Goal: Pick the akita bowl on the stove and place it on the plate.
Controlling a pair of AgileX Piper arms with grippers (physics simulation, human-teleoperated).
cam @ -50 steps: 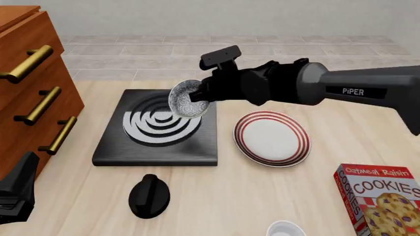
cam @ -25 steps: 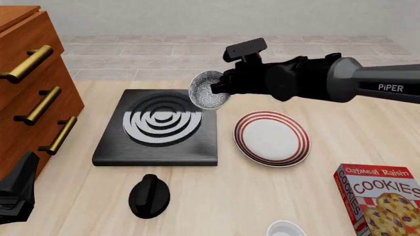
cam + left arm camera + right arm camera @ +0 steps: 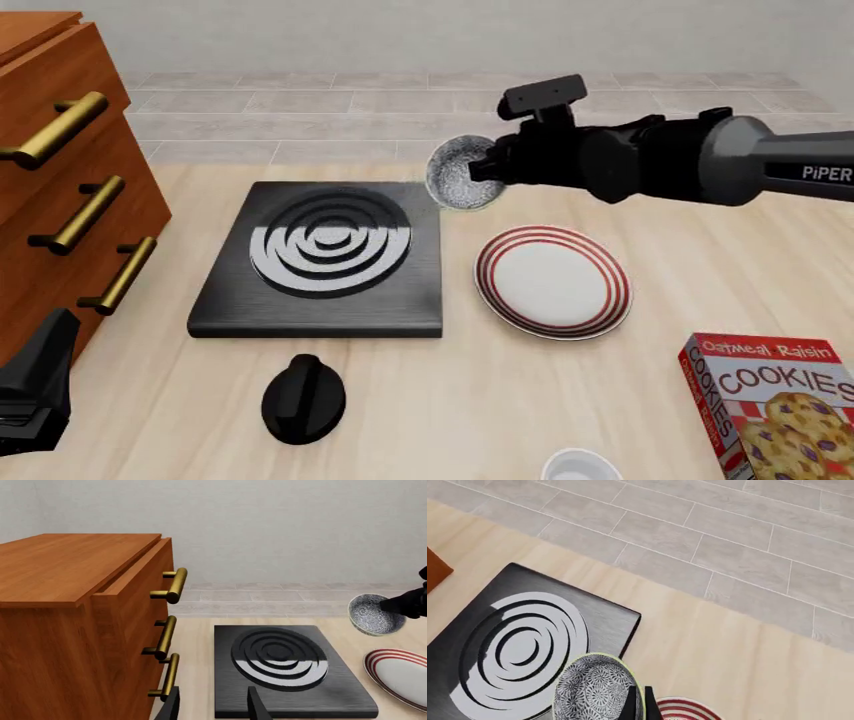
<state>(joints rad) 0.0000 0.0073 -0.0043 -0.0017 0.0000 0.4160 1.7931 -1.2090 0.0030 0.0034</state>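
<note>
Left gripper [image 3: 213, 707] nearest, parked low beside the drawers [image 3: 67, 170], fingers spread and empty. Knob [image 3: 304, 398] and cookie box [image 3: 781, 410] next, box cut off at the frame edge. Further out, stove [image 3: 320, 255] bare, plate [image 3: 553, 281] just beside it, waiting. Beyond, bowl [image 3: 462, 172] carried off the burner rings within the last second, hung tilted in the air past the stove's far right corner, not yet over the plate. Pinched by its rim in the right gripper [image 3: 491, 170]; fingertips mostly hidden behind the bowl.
</note>
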